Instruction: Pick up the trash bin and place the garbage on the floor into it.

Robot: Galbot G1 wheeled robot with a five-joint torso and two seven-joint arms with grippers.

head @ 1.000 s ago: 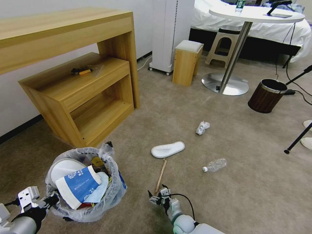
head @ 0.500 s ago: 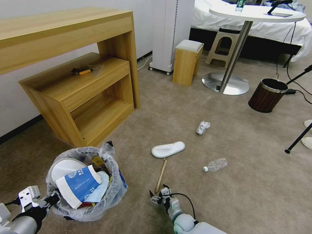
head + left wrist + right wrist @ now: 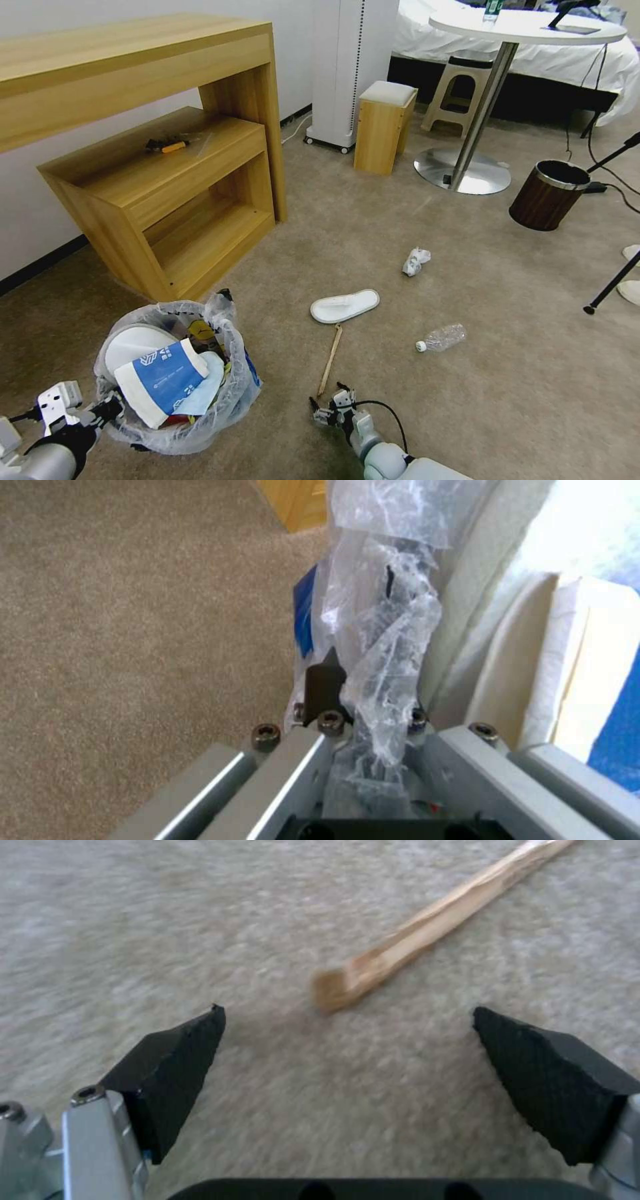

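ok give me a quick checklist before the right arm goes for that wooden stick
1. Right gripper open: ok, its jaws stand wide apart above the carpet.
2. Wooden stick free to grab: ok, it lies flat on the floor with nothing on it.
3. Stick between the jaws: not ok, its near end lies just ahead of the fingertips, not yet between them.
4. Left gripper gripping the trash bin: ok, it is shut on the bagged rim.
5. Room in the bin: cannot tell, a white slipper and a blue-white paper cup already rise above the rim.
6. Other litter clear of the approach: ok, the slipper on the floor and the clear bottle lie farther off.
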